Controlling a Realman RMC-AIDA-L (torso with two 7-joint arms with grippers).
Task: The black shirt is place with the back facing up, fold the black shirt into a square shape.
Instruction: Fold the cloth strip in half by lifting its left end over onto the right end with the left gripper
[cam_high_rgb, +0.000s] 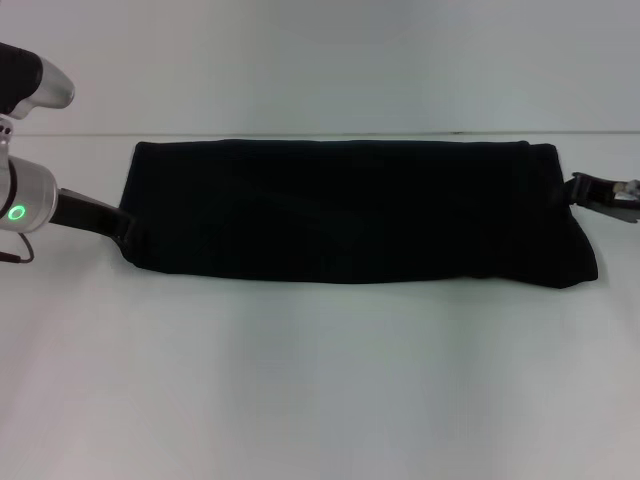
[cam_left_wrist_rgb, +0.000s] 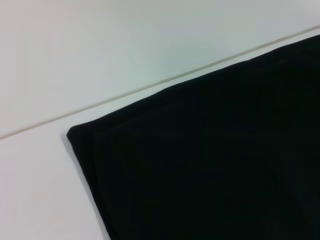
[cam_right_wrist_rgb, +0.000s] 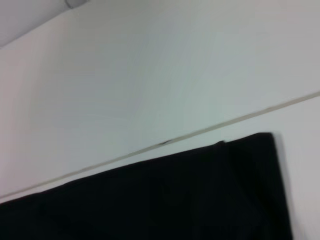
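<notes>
The black shirt lies on the white table as a long horizontal band, folded lengthwise, with no lettering showing. My left gripper is low at the band's left end, touching or overlapping its near corner. At the right end, near the far corner, my right gripper sits at the shirt's edge. A layered, folded corner of the shirt fills the left wrist view. In the right wrist view, the other far corner of the shirt lies flat on the table.
The white table stretches wide in front of the shirt. A thin seam line runs across the table just behind the shirt's far edge. The left arm's silver wrist shows a green light.
</notes>
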